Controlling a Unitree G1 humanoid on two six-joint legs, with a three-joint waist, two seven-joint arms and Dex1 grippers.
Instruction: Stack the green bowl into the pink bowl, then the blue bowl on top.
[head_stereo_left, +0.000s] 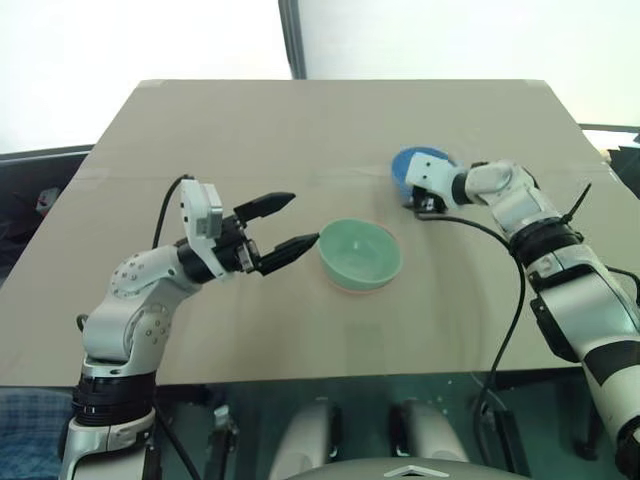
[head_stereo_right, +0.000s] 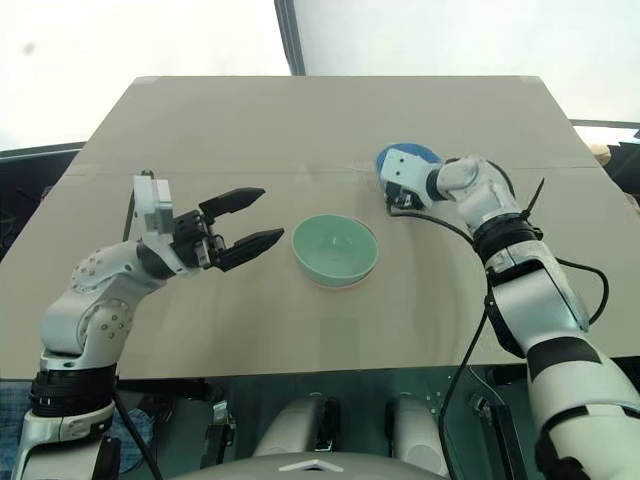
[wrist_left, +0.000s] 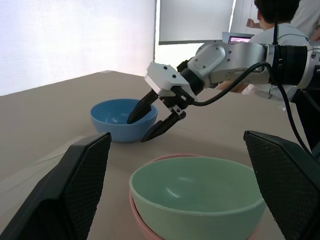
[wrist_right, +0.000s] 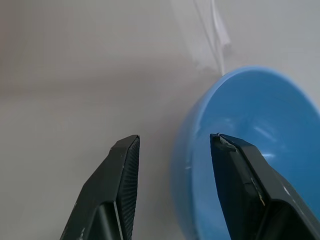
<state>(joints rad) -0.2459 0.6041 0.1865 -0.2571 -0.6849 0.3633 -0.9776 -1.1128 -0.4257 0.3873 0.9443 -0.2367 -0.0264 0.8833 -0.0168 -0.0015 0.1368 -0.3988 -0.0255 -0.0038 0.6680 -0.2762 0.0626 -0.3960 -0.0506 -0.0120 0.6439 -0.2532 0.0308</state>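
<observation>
My right tool (wrist_left: 152, 121) is down at the blue bowl (head_stereo_left: 412, 169), which sits on the far right part of the counter (head_stereo_left: 300, 130). The tool's two black fingers straddle the bowl's rim, one inside the bowl and one outside, with a gap on either side of the wall, so it is parted and grips nothing. The green bowl (head_stereo_left: 360, 254) rests inside the pink bowl (wrist_left: 145, 227) near the middle of the counter, well apart from the blue one; only a thin pink edge shows beneath the green. My left tool (head_stereo_left: 290, 224) hangs just beside the nested pair on their left, spread wide and empty, its lower fingertip close to the green rim. A person (wrist_left: 272, 35) sits beyond the counter's right side.
</observation>
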